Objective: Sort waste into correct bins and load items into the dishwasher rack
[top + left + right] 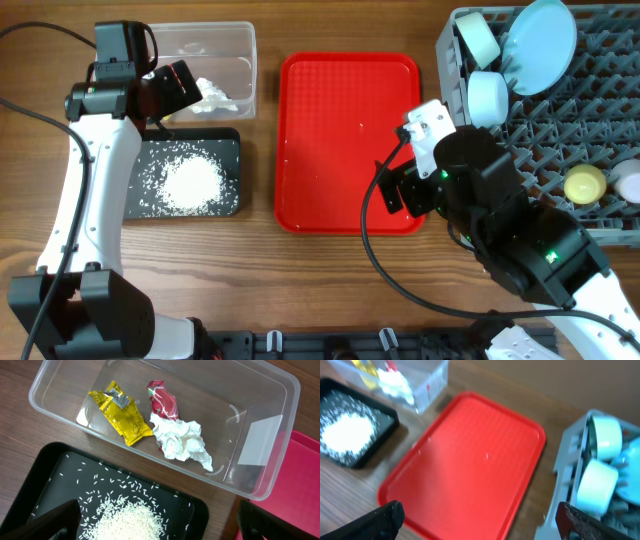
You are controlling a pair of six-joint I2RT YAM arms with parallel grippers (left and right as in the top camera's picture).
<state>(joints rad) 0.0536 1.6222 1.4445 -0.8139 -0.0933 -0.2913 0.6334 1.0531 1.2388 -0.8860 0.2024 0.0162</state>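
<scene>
Landmark: red tray (pixel 300 130). To its left, 2 wrappers (pixel 120 417) and tissue (pixel 180 442) lie in the clear tub (pixel 280 415), and rice (pixel 190 180) in the black tray (pixel 45 475). To its right, the rack (pixel 600 140) is loaded. Left gripper (pixel 160 525) and right gripper (pixel 480 520) both gape wide, holding nothing. 1 white speck (pixel 361 126) sits on the landmark ahead of the right gripper, judged nearer.

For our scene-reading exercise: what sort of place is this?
Probably a robot test bench staged as a dish-clearing station: wooden table, grey dishwasher rack, red tray, clear tub holding wrappers.
</scene>
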